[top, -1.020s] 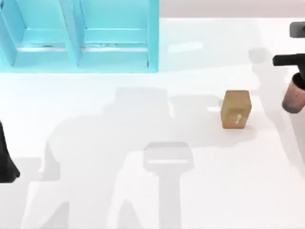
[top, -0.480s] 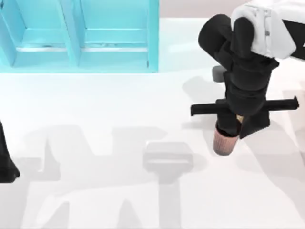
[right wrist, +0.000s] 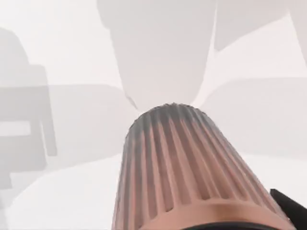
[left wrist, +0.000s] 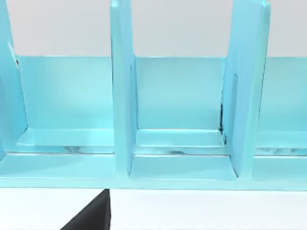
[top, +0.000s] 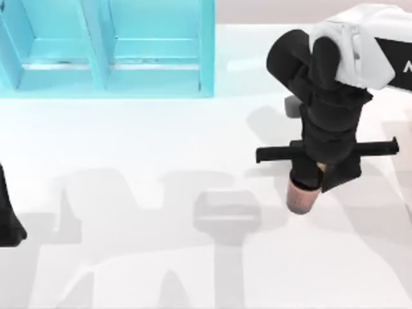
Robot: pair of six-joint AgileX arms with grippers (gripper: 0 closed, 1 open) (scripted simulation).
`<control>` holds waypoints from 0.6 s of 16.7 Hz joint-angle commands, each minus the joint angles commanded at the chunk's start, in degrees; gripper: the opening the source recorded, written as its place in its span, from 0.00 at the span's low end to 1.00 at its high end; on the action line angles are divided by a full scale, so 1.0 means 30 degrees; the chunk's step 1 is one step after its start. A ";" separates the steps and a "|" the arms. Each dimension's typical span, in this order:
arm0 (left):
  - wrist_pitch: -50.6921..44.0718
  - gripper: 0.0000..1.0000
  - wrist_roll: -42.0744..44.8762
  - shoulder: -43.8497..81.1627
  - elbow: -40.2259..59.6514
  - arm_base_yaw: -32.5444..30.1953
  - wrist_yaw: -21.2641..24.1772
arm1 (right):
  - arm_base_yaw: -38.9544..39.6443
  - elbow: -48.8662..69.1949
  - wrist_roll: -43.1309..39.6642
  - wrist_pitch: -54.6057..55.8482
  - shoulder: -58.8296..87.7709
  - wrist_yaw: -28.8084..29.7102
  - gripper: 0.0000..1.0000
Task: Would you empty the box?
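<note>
Box, brown, lies almost wholly hidden beneath the right claw (top: 302,193) on the desk's (top: 161,148) right half; claw fingers' state: cannot tell. Left arm parked at left edge.

Box (top: 106,48) table (top: 129,257) back left; right arm (top: 331,109) right.

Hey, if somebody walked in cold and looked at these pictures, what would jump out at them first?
Probably the right arm, black and white, reaching over the right half of the white table with a ribbed, pinkish-brown piece at its tip. Next, the bright turquoise shelf unit at the table's far left, its compartments looking bare. The left arm sits parked at the left edge.
</note>
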 joint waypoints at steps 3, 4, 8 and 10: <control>0.0000 1.00 0.0000 0.0000 0.0000 0.0000 0.0000 | 0.0086 -0.1044 0.0055 0.1510 0.0364 0.0034 0.00; 0.0000 1.00 0.0000 0.0000 0.0000 0.0000 0.0000 | 0.0107 -0.1289 0.0068 0.1838 0.0453 0.0042 0.00; 0.0000 1.00 0.0000 0.0000 0.0000 0.0000 0.0000 | 0.0115 -0.1396 0.0074 0.1964 0.0488 0.0045 0.00; 0.0000 1.00 0.0000 0.0000 0.0000 0.0000 0.0000 | 0.0115 -0.1396 0.0074 0.1964 0.0488 0.0045 0.15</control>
